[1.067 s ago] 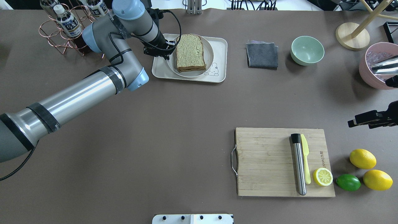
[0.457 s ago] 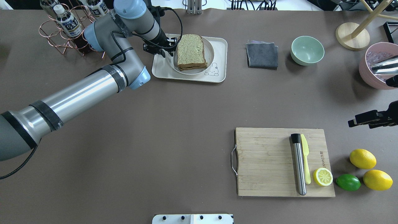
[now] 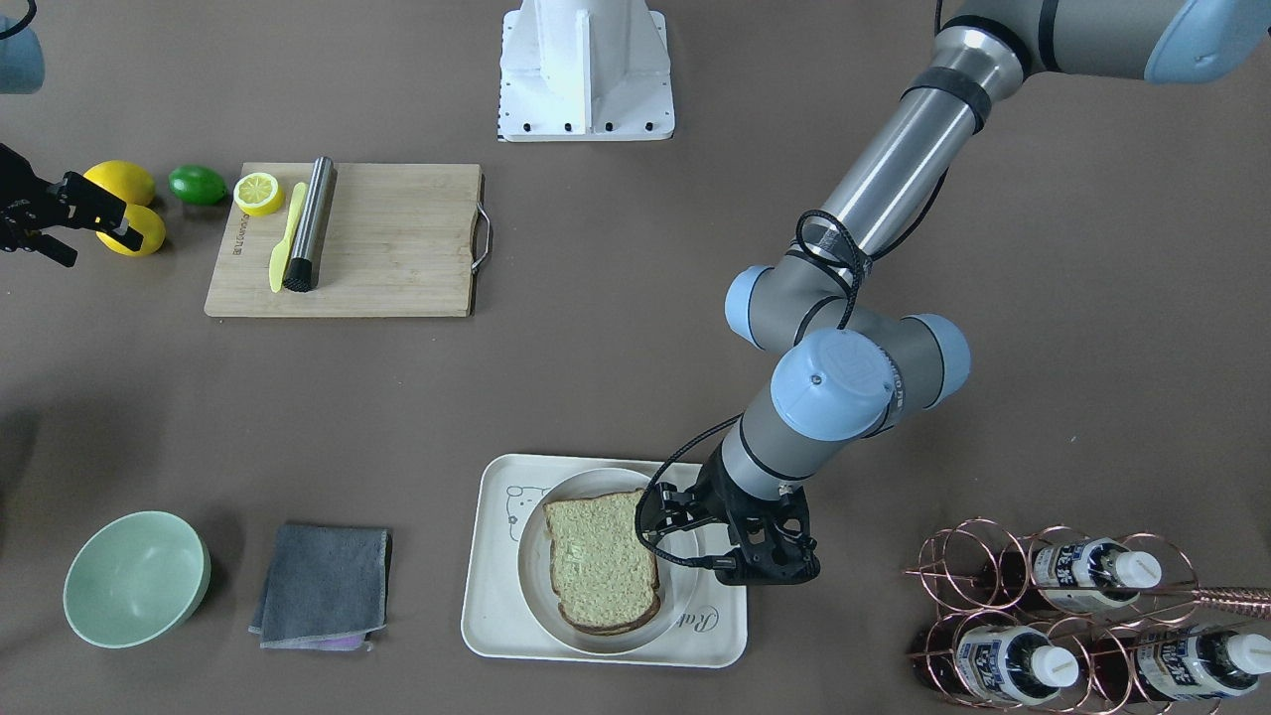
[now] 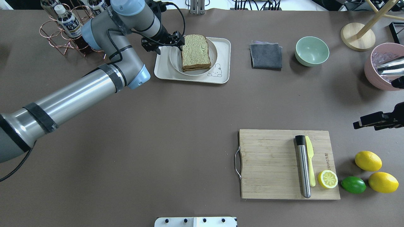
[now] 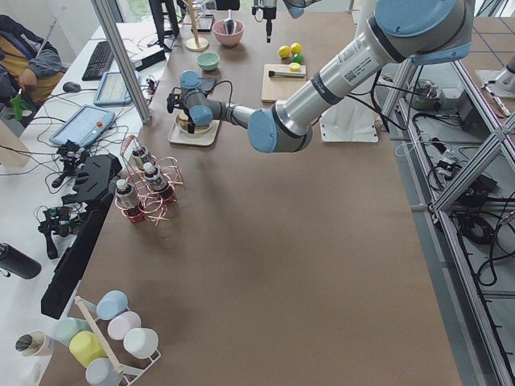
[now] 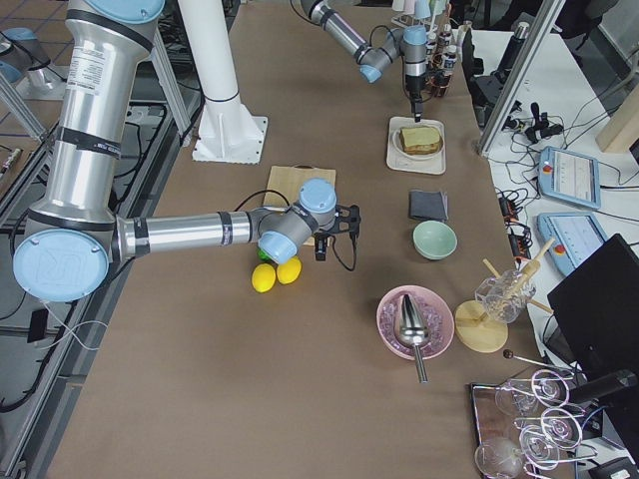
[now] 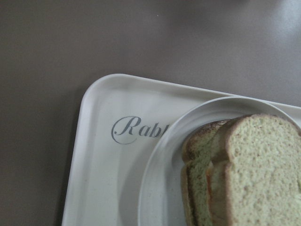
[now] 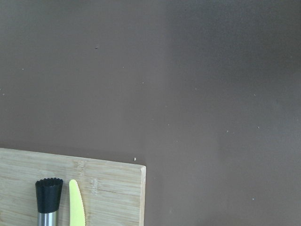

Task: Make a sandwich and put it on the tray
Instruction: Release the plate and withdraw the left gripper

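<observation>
The sandwich, two wholegrain slices stacked, lies on a round white plate that rests on the cream tray. A thin orange line shows between the slices; the egg is otherwise hidden. My left gripper hovers above the tray's far left part, just left of the sandwich, open and empty. In the front view it hangs over the plate's rim. The left wrist view shows the sandwich and the tray's "Rabbit" script. My right gripper is open and empty near the lemons.
A wooden cutting board holds a steel muddler, a yellow knife and a lemon half. Two lemons and a lime lie right of it. A grey cloth, a green bowl and a bottle rack stand along the far side.
My left gripper has lifted off the plate's left rim and moved up and toward the far edge. The plate with the sandwich stays on the tray. The right arm has not moved.
</observation>
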Controlling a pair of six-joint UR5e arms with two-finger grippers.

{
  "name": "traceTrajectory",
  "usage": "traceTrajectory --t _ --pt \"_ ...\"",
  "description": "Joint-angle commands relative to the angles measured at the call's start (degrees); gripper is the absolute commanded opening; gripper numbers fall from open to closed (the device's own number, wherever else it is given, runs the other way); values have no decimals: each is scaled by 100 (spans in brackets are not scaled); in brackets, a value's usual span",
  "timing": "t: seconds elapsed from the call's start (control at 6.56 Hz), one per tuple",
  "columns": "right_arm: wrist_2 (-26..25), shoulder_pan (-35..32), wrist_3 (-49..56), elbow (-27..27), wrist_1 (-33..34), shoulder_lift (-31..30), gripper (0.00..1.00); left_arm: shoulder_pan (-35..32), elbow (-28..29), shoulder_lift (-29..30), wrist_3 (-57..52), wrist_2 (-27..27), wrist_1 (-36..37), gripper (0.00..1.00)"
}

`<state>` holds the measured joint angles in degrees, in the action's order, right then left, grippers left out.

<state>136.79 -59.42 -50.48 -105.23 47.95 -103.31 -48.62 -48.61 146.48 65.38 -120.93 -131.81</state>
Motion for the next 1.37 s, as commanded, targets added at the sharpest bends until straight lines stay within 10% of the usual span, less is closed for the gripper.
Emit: traceTrajectory --t 0.0,0.61,1.22 --pt "6 -43 3 2 21 4 99 -400 -1817 -1073 -443 -918 1183 98" --pt "23 -822 1464 46 731 -232 100 -1210 -5573 -4189 -2220 -985 3047 98" --pt "-834 -2492 5068 -15 3286 -86 100 -2807 -6039 -6463 -5755 -915 3073 98"
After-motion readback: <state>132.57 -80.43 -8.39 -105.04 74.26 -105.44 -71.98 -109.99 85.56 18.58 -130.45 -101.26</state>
